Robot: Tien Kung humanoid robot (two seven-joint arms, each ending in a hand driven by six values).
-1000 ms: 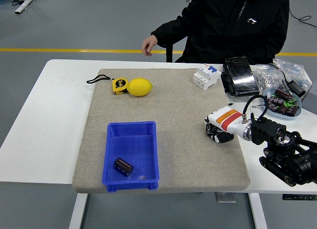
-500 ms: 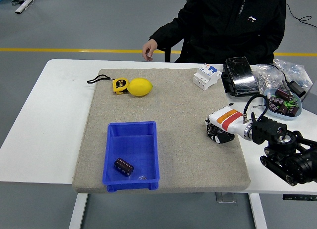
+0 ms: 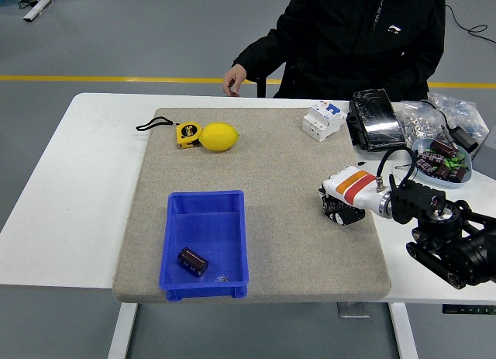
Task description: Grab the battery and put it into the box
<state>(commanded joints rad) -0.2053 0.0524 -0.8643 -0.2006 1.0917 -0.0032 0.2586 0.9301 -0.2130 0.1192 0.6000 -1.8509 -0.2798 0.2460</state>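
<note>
Head view: blue box sits at 7 o'clock on the grey mat, near its front edge. Battery lies inside the box, in the near half, tilted diagonally, close to the left wall. Right hand rests on the mat at 4 o'clock, well apart from the box, fingers curled under, gripping nothing visible. Its arm comes in from the lower right corner. Left arm not visible. Further back, bowl of small parts on the white table at 3 o'clock. At 11 o'clock, lemon touches a yellow tape measure. At 1 o'clock, white breaker beside a black device. Person's hand rests at the far table edge, 12 o'clock, holding nothing.
</note>
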